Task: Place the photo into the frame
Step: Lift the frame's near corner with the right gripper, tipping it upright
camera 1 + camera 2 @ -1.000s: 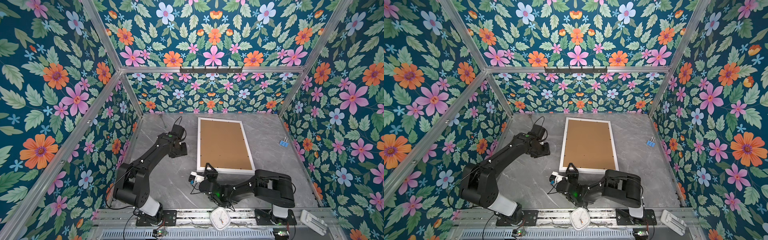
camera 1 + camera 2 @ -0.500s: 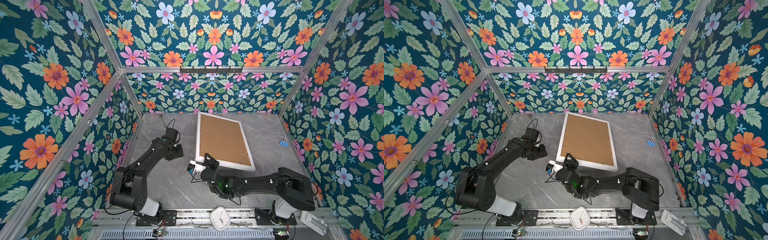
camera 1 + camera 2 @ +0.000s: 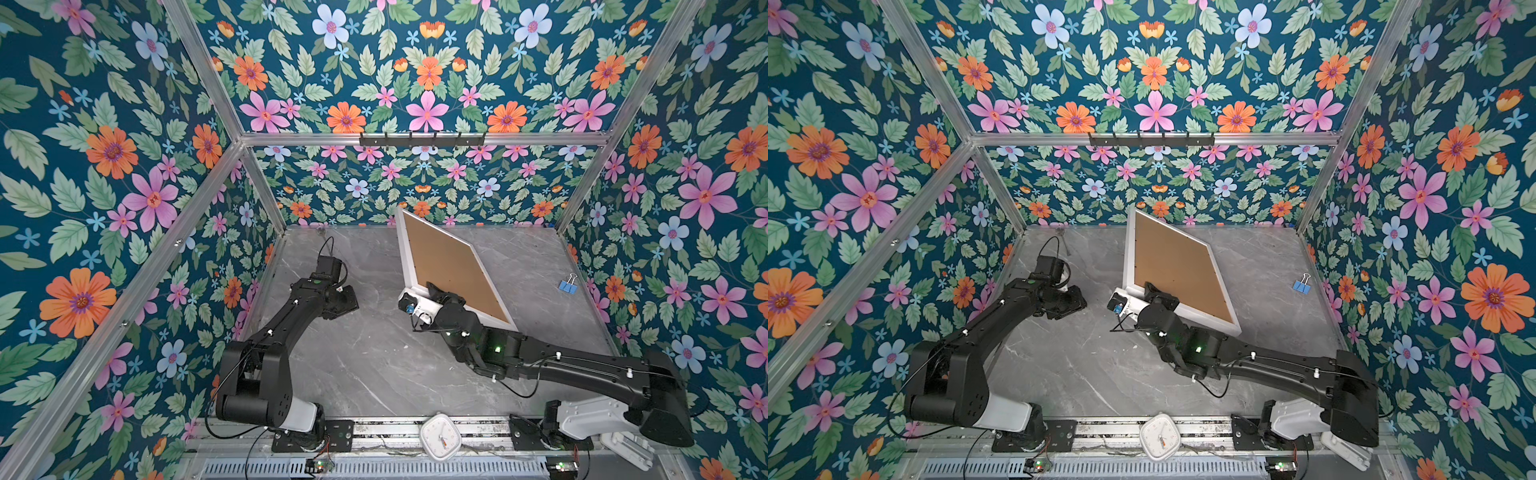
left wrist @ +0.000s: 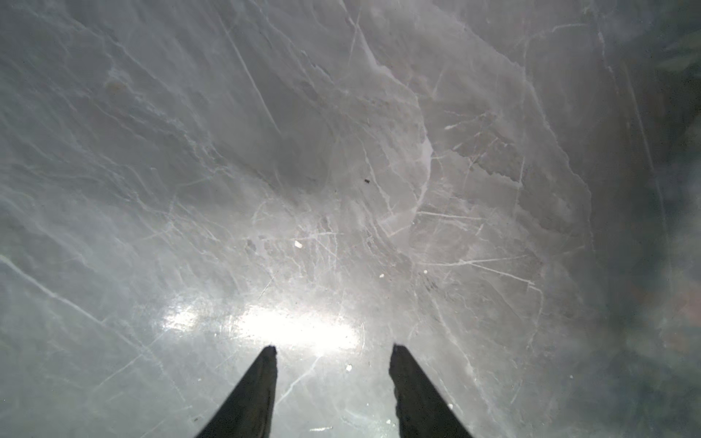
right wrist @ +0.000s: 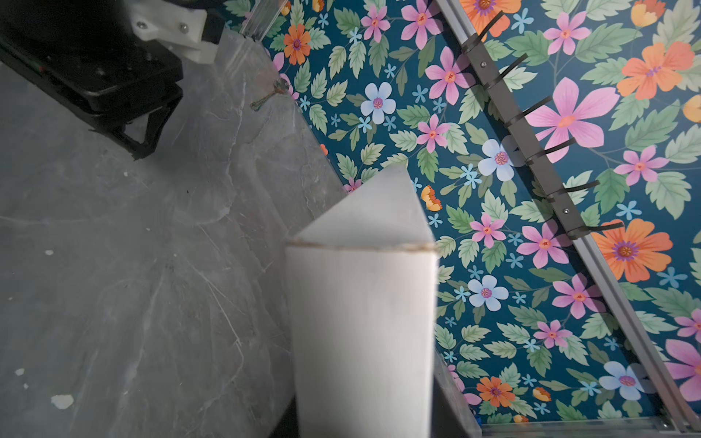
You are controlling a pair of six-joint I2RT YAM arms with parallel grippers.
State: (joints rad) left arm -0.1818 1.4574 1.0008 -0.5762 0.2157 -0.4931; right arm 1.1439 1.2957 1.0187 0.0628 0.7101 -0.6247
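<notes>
in both top views the frame (image 3: 402, 257) (image 3: 1128, 257) is tilted steeply over the grey marble table (image 3: 374, 365) (image 3: 1084, 365). its brown backing board (image 3: 451, 266) (image 3: 1177, 266) faces up. its left long side stands high and its right long side sits low; whether that low side touches the table i cannot tell. the right gripper (image 3: 431, 289) (image 3: 1152, 291) is clamped on the frame's near short side, close to the left corner. the left gripper (image 3: 347, 301) (image 3: 1075, 301) hangs over bare table, well apart from the frame. a blue binder clip (image 3: 567, 286) (image 3: 1302, 286) lies near the right wall, apart from everything.

in the left wrist view the left gripper (image 4: 332, 347) has its two dark fingers (image 4: 261, 390) spread, with nothing between them, only marble below.

in the right wrist view the white side of the frame (image 5: 364, 314) fills the middle, seen end-on up to its corner. it runs straight out from the camera where the right gripper's jaws hold it. the left gripper (image 5: 125, 94) shows across the table, and a dark hook rail (image 5: 531, 136) runs along the flowered wall.
</notes>
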